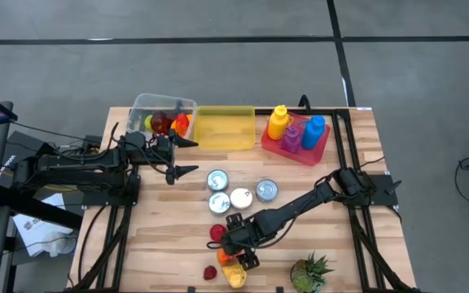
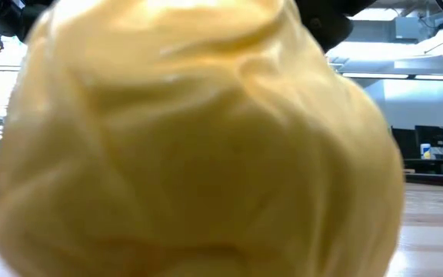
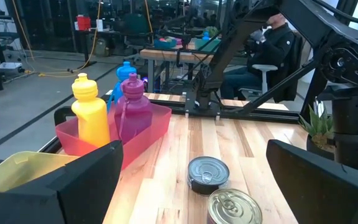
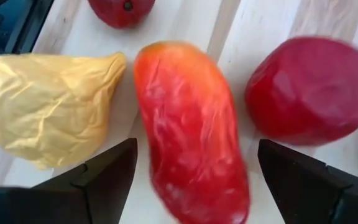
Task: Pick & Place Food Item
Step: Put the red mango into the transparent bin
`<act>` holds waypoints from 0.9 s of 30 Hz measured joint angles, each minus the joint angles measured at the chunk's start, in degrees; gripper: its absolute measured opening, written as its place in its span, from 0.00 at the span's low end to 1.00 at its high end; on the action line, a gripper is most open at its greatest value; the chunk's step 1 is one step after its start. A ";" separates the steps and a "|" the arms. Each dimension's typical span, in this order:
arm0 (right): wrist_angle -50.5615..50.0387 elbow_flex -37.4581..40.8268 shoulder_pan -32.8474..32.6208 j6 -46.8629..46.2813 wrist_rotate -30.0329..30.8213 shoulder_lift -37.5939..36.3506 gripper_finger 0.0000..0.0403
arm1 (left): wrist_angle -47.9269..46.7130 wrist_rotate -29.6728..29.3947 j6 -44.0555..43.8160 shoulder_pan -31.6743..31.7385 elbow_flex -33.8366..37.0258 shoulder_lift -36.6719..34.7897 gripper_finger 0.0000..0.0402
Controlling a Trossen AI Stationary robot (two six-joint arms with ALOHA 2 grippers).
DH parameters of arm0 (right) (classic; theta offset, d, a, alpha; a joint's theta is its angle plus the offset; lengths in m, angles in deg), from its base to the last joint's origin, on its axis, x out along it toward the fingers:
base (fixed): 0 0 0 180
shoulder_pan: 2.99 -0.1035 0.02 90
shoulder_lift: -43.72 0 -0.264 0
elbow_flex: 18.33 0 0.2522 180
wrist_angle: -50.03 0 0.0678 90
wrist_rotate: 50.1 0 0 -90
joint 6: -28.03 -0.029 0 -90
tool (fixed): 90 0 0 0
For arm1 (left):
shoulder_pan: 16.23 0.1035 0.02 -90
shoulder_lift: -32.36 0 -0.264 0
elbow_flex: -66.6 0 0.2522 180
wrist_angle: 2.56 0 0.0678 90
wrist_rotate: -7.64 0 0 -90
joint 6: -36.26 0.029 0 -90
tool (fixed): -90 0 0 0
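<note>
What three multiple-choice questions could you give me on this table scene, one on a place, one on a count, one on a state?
1. Where is the right gripper?
A. over the yellow bin
B. over the loose food pieces at the table's near edge
C. by the bottles

2. How many bottles stand in the pink tray?
A. one
B. three
C. five

3. How does the right gripper stand over the orange-red food piece?
A. open, a finger on either side
B. shut on it
C. holding a can

Answers: B, the high view shows it there; B, yellow, purple and blue; A, the right wrist view shows gaps on both sides.
</note>
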 joint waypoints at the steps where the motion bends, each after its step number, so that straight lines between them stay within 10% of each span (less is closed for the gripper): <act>1: 0.47 0.00 0.03 0.73 0.01 0.00 0.80 | 0.00 0.00 0.00 0.00 0.00 0.00 0.96; 19: 0.38 0.10 0.13 2.16 -1.46 2.58 0.75 | 0.02 -0.02 0.00 0.00 0.02 0.00 0.96; 27: 0.43 -0.02 -0.27 1.18 0.49 2.54 0.48 | -0.09 -0.02 0.00 0.00 0.02 -0.02 0.96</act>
